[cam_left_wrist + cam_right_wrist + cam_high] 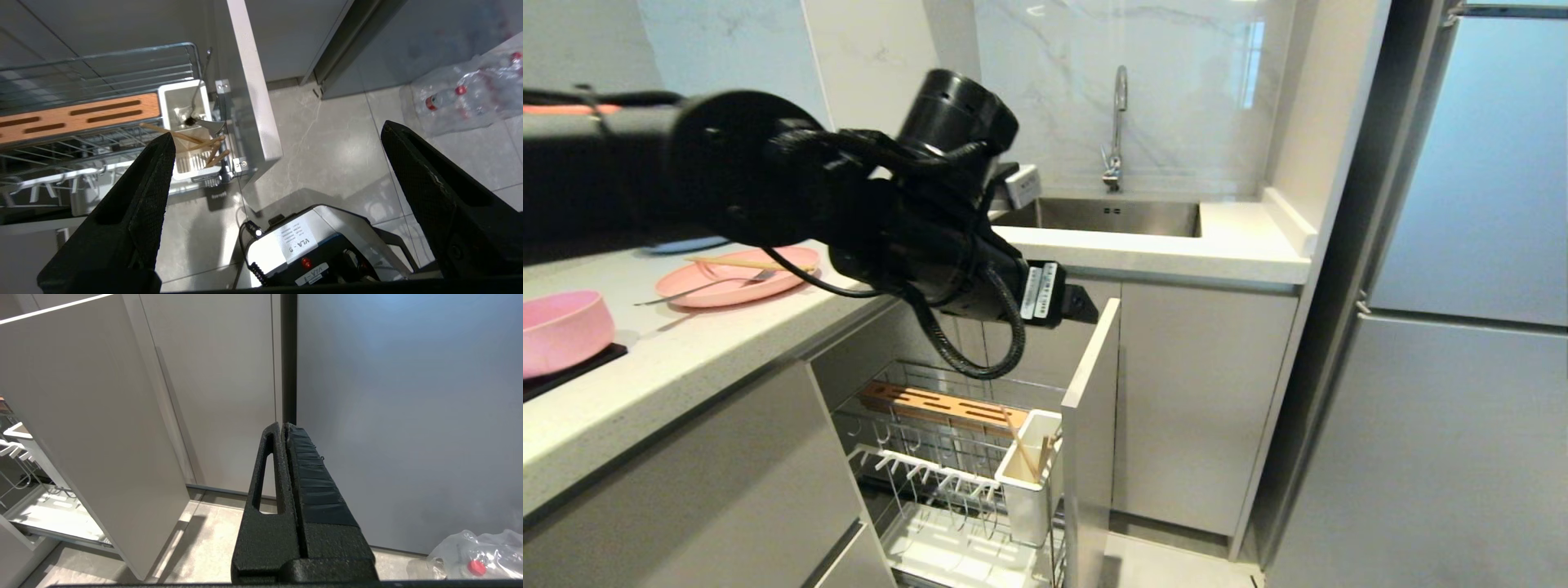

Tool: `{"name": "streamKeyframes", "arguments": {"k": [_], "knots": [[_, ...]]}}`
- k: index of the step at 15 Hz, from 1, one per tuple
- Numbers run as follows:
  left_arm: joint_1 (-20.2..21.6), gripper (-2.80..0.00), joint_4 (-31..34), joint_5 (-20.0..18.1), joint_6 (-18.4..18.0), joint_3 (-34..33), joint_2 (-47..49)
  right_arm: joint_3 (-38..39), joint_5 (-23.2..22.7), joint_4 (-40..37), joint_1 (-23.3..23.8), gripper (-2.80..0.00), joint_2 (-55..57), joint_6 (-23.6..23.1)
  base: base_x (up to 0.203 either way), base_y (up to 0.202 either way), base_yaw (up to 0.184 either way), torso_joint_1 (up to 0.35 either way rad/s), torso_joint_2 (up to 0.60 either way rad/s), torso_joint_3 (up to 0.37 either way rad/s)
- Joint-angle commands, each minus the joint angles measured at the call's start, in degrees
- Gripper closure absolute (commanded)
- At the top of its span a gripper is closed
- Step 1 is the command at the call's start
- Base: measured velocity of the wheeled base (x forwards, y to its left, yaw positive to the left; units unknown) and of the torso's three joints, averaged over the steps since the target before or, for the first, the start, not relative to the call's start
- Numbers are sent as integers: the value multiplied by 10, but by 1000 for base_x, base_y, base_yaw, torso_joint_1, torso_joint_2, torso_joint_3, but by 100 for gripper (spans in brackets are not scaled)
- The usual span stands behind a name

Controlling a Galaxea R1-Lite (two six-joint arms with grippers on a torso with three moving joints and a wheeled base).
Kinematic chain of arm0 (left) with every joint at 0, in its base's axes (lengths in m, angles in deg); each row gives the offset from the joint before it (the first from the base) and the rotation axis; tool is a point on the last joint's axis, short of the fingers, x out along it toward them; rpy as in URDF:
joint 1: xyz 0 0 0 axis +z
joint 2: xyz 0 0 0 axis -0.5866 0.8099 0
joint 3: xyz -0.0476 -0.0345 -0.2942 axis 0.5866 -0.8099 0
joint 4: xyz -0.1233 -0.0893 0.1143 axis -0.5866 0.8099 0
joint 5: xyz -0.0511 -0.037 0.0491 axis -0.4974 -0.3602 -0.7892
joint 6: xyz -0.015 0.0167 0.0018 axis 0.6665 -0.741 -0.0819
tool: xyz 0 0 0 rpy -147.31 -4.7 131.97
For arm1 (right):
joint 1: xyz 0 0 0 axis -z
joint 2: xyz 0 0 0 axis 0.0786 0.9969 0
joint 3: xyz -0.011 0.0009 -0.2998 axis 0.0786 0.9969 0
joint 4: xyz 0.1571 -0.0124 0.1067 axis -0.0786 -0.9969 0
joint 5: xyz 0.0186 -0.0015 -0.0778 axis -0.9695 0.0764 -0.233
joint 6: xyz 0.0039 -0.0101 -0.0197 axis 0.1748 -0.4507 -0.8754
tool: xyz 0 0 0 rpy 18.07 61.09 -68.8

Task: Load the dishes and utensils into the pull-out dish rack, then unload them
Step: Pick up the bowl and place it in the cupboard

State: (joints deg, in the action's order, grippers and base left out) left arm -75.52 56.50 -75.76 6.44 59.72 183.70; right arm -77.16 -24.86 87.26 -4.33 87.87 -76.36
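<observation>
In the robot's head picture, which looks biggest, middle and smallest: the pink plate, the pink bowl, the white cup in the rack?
1. Pink plate.
2. White cup.
3. Pink bowl, though it is cut off by the picture's edge and nearer the camera, so its rank is unsure.

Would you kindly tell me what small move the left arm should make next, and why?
Probably swing the open, empty left gripper over to the counter: chopsticks already stand in the caddy, while the pink plate, fork and pink bowl wait there.

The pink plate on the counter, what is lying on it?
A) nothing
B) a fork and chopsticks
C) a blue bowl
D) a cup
B: in the head view the pink plate carries a silver fork and light wooden chopsticks laid across it.
</observation>
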Motion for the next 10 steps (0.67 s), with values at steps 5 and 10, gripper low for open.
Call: {"name": "streamKeyframes", "arguments": {"k": [5, 10], "knots": [[10, 0, 0, 24, 0, -110, -215, 1, 0, -1, 0, 0, 0, 0, 0, 0, 0, 0, 0, 0], [127, 0, 0, 26, -9, -182, -392, 1, 0, 0, 0, 0, 0, 0, 0, 0, 0, 0, 0, 0]]}}
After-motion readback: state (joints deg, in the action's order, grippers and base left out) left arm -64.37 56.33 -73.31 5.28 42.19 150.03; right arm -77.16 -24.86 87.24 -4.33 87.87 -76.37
